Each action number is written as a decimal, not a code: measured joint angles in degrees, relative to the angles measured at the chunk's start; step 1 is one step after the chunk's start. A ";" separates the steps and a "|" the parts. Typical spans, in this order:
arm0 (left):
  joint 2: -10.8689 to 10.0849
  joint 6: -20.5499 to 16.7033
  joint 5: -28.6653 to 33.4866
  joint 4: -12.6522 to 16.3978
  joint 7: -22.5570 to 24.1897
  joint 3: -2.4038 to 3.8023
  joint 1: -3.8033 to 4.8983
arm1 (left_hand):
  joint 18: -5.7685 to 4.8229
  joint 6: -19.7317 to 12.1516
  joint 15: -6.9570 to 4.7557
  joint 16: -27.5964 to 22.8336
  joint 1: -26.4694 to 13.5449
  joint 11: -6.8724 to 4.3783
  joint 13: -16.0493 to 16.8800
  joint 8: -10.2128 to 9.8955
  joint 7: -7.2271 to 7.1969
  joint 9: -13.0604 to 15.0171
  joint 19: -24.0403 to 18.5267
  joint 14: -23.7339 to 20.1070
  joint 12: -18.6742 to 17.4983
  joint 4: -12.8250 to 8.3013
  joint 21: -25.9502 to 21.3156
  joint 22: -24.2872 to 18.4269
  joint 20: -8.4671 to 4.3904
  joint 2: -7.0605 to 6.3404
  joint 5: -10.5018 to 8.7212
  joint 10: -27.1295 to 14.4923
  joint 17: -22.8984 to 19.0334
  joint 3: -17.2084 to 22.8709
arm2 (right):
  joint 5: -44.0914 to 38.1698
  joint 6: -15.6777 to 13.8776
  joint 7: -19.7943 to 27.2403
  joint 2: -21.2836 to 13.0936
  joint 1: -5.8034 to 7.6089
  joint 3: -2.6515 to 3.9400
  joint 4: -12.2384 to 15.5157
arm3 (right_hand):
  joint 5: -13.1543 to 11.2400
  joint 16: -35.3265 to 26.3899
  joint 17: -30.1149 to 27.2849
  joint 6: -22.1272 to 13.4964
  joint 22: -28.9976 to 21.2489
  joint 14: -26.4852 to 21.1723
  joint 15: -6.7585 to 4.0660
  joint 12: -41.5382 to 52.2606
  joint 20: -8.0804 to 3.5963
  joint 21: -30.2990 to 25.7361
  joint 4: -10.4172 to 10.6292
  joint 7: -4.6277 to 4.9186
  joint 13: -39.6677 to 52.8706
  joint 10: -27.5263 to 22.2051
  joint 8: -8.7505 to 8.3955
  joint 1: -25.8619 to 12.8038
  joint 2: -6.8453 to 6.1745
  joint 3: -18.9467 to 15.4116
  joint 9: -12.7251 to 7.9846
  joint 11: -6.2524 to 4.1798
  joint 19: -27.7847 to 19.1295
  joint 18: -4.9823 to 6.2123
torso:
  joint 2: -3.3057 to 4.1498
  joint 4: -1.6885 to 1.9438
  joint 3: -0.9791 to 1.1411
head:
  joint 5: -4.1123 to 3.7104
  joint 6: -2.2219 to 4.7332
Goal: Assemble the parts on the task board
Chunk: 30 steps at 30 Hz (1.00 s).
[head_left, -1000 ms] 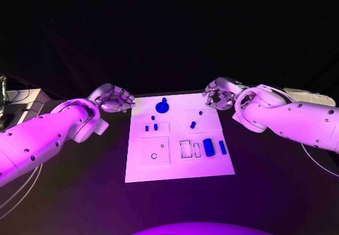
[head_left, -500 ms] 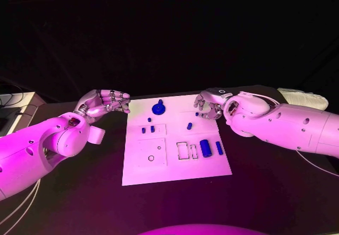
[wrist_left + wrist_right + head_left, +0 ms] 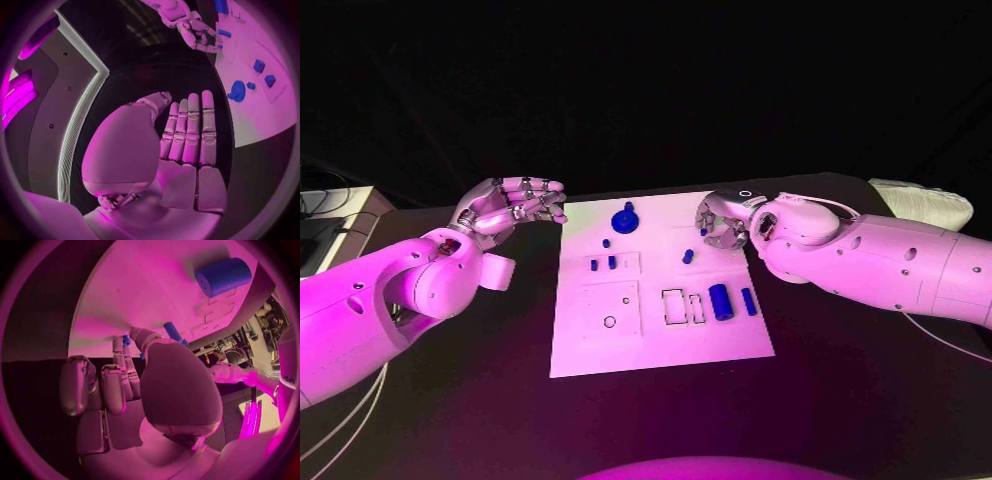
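The white task board (image 3: 661, 335) lies mid-table. On it are a round blue piece (image 3: 626, 218) at the far end, small blue pegs (image 3: 603, 264) left of centre, a peg (image 3: 688, 256), and a blue cylinder (image 3: 720, 301) beside a blue bar (image 3: 747, 300). My right hand (image 3: 723, 222) hovers over the board's far right edge, fingers bent, holding nothing. The right wrist view shows that hand (image 3: 125, 390), the cylinder (image 3: 223, 276) and a peg (image 3: 173, 332) beyond its fingers. My left hand (image 3: 514, 205) is raised off the board's far left corner. In the left wrist view its fingers (image 3: 187, 135) are straight and empty.
Black table (image 3: 862, 370) surrounds the board. A pale object (image 3: 920, 205) lies at the far right and grey equipment (image 3: 329, 215) stands at the far left. Outlined slots (image 3: 682, 306) and a square recess with a ring (image 3: 610, 320) mark the board's near half.
The camera has shifted. My right hand has come in from beyond the board's far right corner to over its edge. My left hand has lifted.
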 measured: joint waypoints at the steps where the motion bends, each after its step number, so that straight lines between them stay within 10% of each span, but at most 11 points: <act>1: -0.05 0.00 0.12 0.04 0.07 0.01 0.00 | 0.00 0.00 0.00 0.00 0.00 0.00 0.00 0.00 0.00 0.00 0.00 0.00 0.00 0.00 0.00 0.00 0.00 0.00 0.00 0.00 0.00 0.00 | -0.16 -0.02 -0.14 0.13 -0.03 0.03 -0.10 | 0.00 0.00 0.00 0.25 0.00 0.00 0.00 -0.18 0.00 0.00 0.16 -0.10 -0.23 0.45 0.00 0.00 0.00 0.68 0.00 -0.03 0.00 0.00 | 0.01 0.00 0.04 | 0.01 -0.02; 30: -0.45 -0.09 0.22 0.17 0.17 0.06 -0.02 | -0.01 0.20 0.00 -1.27 0.69 0.21 0.00 -0.29 0.19 -0.26 0.19 0.41 -1.87 -0.97 0.22 0.61 -0.20 0.25 0.00 0.20 0.55 -0.19 | -1.46 -1.91 -2.36 0.95 -0.53 0.03 -0.07 | -1.02 0.00 0.00 6.15 -0.01 0.01 -0.85 -3.23 -0.41 0.97 -3.59 -1.34 -4.16 8.05 2.65 -0.28 3.64 9.67 2.70 -1.43 0.00 0.00 | -0.03 -0.09 0.10 | -0.01 -0.90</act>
